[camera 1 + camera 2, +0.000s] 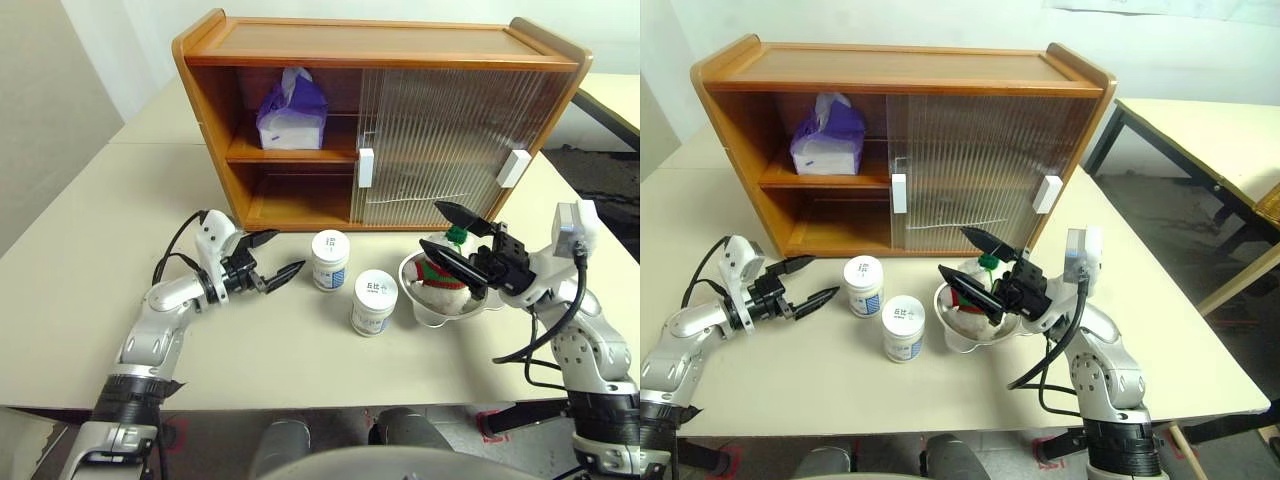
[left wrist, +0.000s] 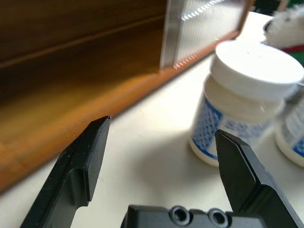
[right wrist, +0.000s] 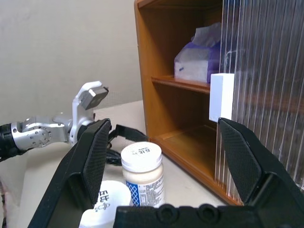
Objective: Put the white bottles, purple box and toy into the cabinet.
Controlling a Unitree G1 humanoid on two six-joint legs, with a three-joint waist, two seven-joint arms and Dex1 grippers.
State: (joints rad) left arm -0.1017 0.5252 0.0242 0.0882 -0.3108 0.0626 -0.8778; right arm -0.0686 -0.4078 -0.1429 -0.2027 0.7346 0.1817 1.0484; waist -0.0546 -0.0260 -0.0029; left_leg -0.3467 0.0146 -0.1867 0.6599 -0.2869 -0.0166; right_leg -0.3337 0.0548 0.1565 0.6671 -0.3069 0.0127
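While the cabinet [image 1: 380, 120] occupies the upper centre of the left eye view, its left bay stands uncovered and both ribbed sliding doors [image 1: 450, 140], each with a white handle [image 1: 365, 167], cover the centre and right. The cream table [image 1: 80, 300] carries it, with bare surface toward the left edge of the frame and along the near edge at the bottom. On the upper shelf of the uncovered bay sits the purple box [image 1: 293, 115], white tissue rising from its top; the lower shelf beneath it offers free room.

In the centre of the frame, in front of the cabinet, stand the two white bottles: the rear bottle [image 1: 330, 260] and the front bottle [image 1: 373, 302], close together but apart. Each bears a pale label with blue print and dark characters on the lid, too small to read. Just right of the front bottle is a silver bowl [image 1: 440, 300] holding the toy [image 1: 440, 268].

At left centre, the left claw [image 1: 270, 258] is spread wide and empty, fingers aimed toward the rear bottle with a gap between. At right centre, the right claw [image 1: 455, 240] is likewise spread wide and empty, poised over the bowl.
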